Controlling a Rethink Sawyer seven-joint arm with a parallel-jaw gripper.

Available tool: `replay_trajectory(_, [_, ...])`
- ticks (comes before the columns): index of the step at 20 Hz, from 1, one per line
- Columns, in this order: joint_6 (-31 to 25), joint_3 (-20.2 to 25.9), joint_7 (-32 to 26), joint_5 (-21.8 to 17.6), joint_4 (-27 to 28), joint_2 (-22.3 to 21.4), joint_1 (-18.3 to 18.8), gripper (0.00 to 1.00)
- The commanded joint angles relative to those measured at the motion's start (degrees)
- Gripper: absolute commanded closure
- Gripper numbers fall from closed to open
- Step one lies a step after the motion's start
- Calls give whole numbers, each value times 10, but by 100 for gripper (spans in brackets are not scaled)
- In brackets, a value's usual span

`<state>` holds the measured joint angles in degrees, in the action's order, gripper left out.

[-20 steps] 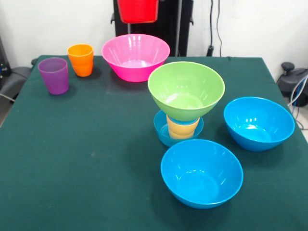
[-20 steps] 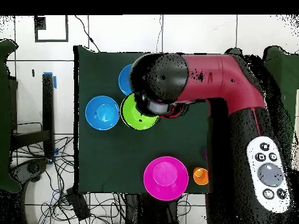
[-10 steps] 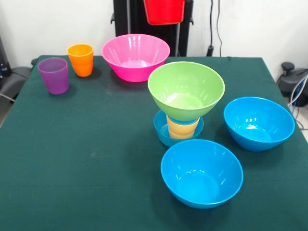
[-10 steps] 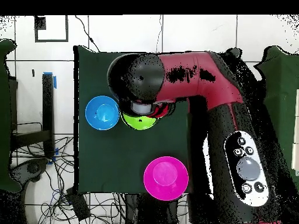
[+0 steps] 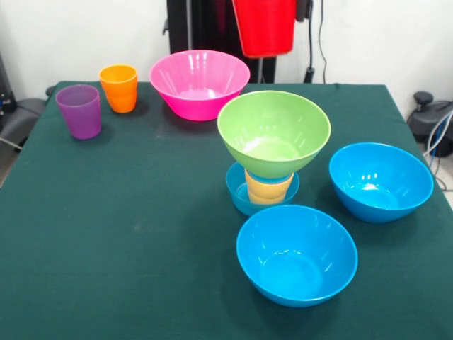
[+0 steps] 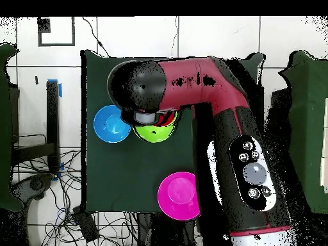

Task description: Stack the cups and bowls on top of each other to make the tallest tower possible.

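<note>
Front view is showing a glossy red cup point(image 5: 264, 27) hanging at the top edge above the tower point(image 5: 272, 152): green bowl point(image 5: 273, 132) on yellow-orange cup point(image 5: 267, 188) in small blue bowl point(image 5: 238, 193), mid-counter point(image 5: 120, 219). Two large blue bowls point(image 5: 296, 253) are sitting nearby. Overhead, the arm point(image 6: 192, 77) is hiding the pincer; grip undeterminable.

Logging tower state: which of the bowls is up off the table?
The green bowl. It sits on the yellow-orange cup inside the small blue bowl; the pink bowl and both large blue bowls rest on the table.
</note>
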<state>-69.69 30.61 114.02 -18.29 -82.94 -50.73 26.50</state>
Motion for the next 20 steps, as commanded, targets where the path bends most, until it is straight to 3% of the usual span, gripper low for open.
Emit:
replay_trajectory(1, [64,-18,4,-36,-26,63,-18,100])
replay_trajectory(7, [93,-29,8,-49,-22,83,-27,100])
replay_trajectory(10, [133,-38,16,-60,-27,100,-27,100])
replay_trajectory(20, [58,-85,79,-18,-35,99,-58,100])
